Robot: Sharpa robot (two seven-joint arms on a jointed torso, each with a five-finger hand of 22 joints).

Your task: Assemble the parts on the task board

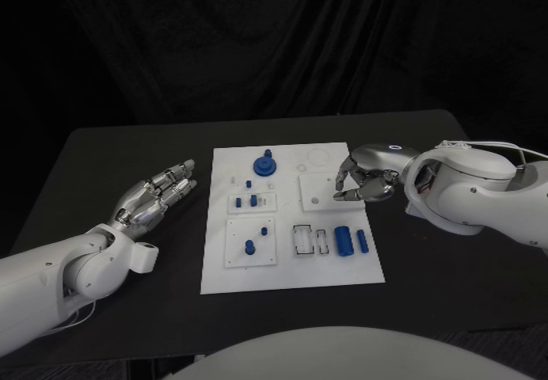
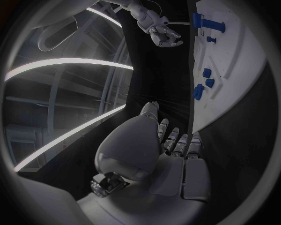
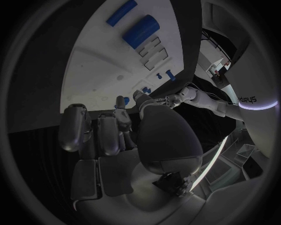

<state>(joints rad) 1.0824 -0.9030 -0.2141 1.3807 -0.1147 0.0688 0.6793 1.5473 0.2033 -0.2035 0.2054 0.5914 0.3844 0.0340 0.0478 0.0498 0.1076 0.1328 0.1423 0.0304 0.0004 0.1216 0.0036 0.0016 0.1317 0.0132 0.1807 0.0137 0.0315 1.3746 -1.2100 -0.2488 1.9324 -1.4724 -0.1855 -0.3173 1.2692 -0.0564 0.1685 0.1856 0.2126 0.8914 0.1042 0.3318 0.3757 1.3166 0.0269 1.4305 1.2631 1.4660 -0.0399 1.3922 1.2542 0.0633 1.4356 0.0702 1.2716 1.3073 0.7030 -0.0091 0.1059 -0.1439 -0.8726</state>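
Head view puts your left arm (image 1: 51, 277) nearest you, coming in low from the left side of the black table (image 1: 114, 158). Your left hand (image 1: 154, 199) hovers beyond it over the bare tabletop, just left of the task board (image 1: 291, 277), fingers stretched out straight and close side by side, holding nothing. From the left wrist camera you see the same hand (image 2: 166, 145) from behind, its fingers flat and pointing along the board's edge (image 2: 234, 84).

On the near end of the board you have a small raised plate with two blue parts (image 1: 255, 241) on the left, and to its right a row of open slots (image 1: 310, 240), then a thick blue cylinder (image 1: 343, 239) and a thinner blue rod (image 1: 363, 241) lying side by side. Further up sits another small plate with short blue pegs (image 1: 245, 201). Beyond that, near the far end, a round blue gear-like part (image 1: 265, 165) stands on the board.

Your right hand (image 1: 366, 180) is over the board's right edge, level with the middle square plate (image 1: 320, 192), its fingers curled in towards the palm. Nothing sits between the fingertips. The right wrist camera shows its fingers (image 3: 96, 133) bent over the white board (image 3: 93, 75), with the cylinder (image 3: 140, 30) and rod (image 3: 121, 12) well beyond them.
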